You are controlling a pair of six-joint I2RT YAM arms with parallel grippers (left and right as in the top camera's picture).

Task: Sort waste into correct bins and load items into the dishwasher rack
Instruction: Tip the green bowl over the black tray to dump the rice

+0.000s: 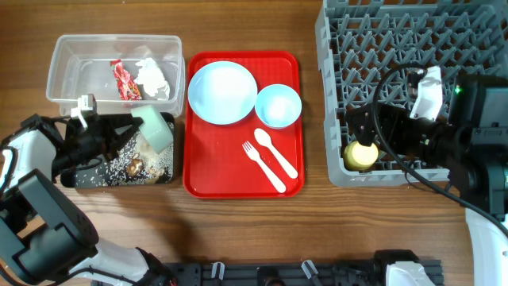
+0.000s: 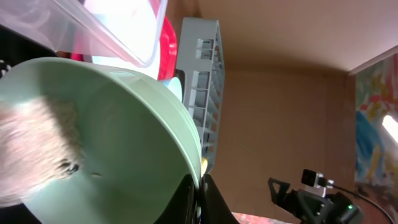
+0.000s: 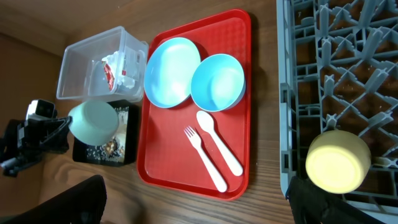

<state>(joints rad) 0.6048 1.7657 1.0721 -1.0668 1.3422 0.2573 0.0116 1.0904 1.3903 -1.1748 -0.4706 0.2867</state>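
Note:
My left gripper is shut on the rim of the mint green bowl and holds it tipped on its side over the black tray, where the food scraps lie. In the left wrist view the jaws pinch the bowl's edge, and crumbs cling inside it. The clear tub holds the red wrapper and the white tissue. My right gripper is open high above the yellow cup, which sits in the grey rack's front left corner and also shows in the right wrist view.
The red serving tray between the bins and the rack carries the pale blue plate, the pale blue bowl, the white fork and the spoon. The rest of the rack holds nothing.

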